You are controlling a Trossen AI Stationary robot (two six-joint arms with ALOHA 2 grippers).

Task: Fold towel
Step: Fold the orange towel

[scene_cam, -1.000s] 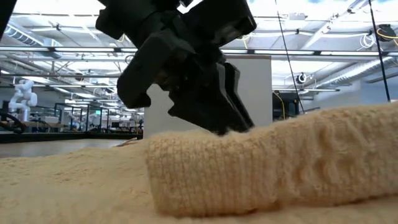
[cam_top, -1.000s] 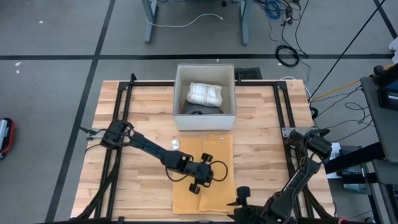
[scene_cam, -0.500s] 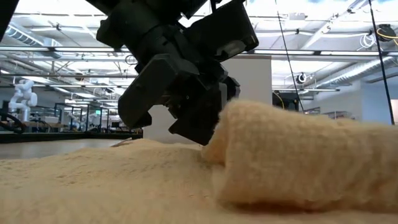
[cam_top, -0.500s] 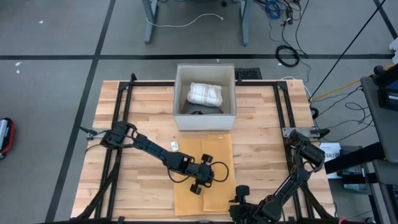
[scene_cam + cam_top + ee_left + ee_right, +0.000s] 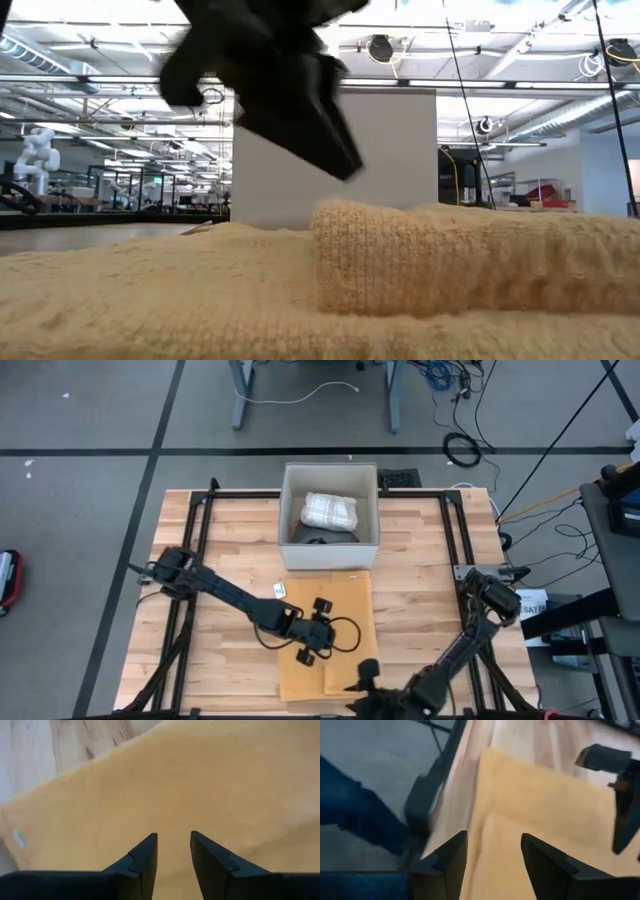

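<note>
A tan towel lies flat on the wooden table's middle, reaching the near edge. A folded-over layer rests on its near right part. My left gripper hovers open over the towel's middle, fingers slanting down, nothing between them. In the low view it is clear of the cloth. My right gripper stands open at the near edge over the towel's near right part, also with nothing between its fingers.
A white box stands just beyond the towel's far edge, with a folded checked cloth inside. A small white tag lies left of the towel. Black frame rails run along both table sides.
My left gripper has risen off the towel's fold and drawn back a little toward the table's left. My right gripper has gone toward the table's left along the near edge. The folded layer is still there, in a raised ridge.
</note>
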